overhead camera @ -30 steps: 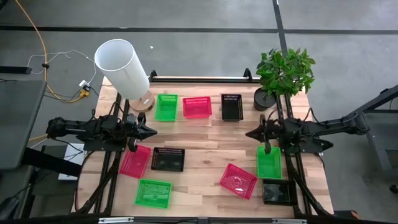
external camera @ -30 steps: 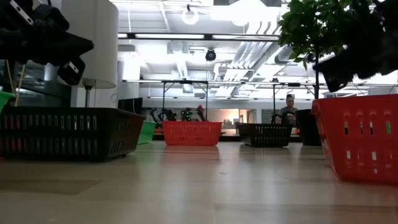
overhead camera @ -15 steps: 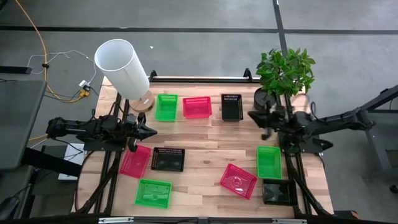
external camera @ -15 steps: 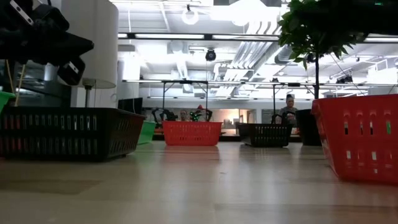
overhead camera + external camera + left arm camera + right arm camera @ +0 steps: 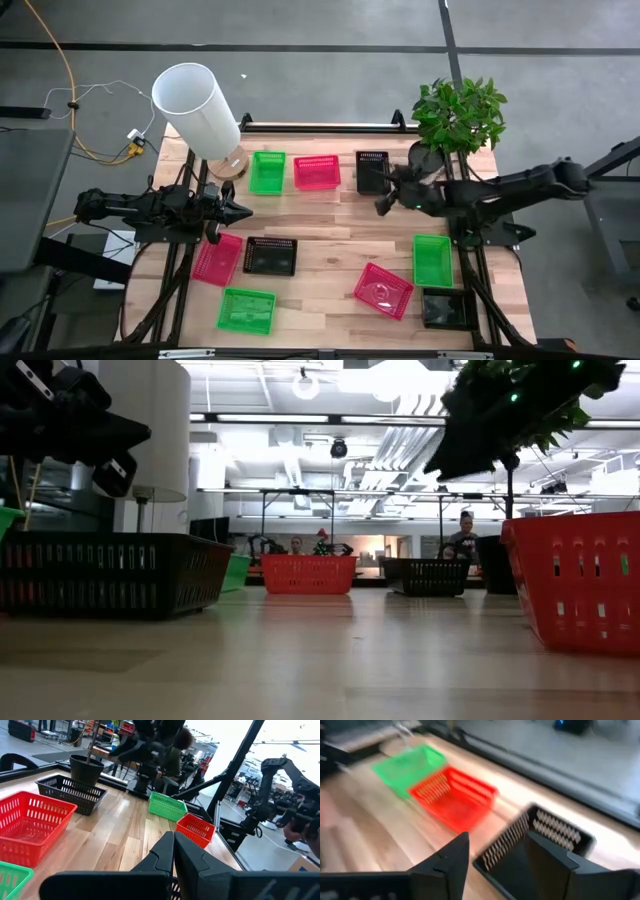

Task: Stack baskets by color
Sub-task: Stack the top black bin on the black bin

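Observation:
Three baskets stand in a row at the far side: green (image 5: 267, 172), pink (image 5: 317, 172), black (image 5: 372, 170). Others lie nearer: pink (image 5: 217, 258), black (image 5: 271, 256), green (image 5: 247, 310), pink (image 5: 383, 290), green (image 5: 432, 260), black (image 5: 447, 308). My right gripper (image 5: 382, 204) hovers open just near of the far black basket (image 5: 535, 840), slanting down toward it, with nothing between its fingers (image 5: 454, 857). My left gripper (image 5: 240, 211) waits shut and level at the table's left (image 5: 173, 855).
A tall white cylinder (image 5: 197, 105) stands at the far left corner. A potted plant (image 5: 455, 120) stands at the far right, close behind my right arm. Bare wood (image 5: 330, 225) lies between the two rows of baskets.
My right gripper has risen from above the green basket at the table's right. It has swung toward the far edge and the left, to the far black basket, tipping down from pointing nearly level. No basket has moved.

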{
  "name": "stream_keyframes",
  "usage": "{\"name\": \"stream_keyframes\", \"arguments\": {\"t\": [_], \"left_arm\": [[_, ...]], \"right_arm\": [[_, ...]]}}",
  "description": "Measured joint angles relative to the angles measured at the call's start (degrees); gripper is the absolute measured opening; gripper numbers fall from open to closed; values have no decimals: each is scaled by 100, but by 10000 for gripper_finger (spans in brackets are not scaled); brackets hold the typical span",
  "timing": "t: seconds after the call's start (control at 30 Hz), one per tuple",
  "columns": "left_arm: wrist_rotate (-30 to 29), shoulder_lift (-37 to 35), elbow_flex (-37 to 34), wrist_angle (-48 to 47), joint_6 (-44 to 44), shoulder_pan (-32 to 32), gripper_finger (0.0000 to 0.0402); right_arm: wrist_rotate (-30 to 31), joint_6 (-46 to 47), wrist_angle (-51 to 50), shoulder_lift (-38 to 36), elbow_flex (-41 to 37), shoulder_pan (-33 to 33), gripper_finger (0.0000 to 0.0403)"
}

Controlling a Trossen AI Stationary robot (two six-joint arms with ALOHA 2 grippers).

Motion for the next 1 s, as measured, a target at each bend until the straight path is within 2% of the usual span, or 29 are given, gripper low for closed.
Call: {"name": "stream_keyframes", "arguments": {"t": [0.37,0.7,1.0], "left_arm": [[0,0,0,0,0,0,1],[0,0,-1,0,0,0,1],[0,0,0,0,0,0,1]], "right_arm": [[673,2098,-548,1199,-141,-488,190],[684,2330,-291,2226,-143,-1061,190],[555,2611,-127,2657,-143,-1392,190]]}}
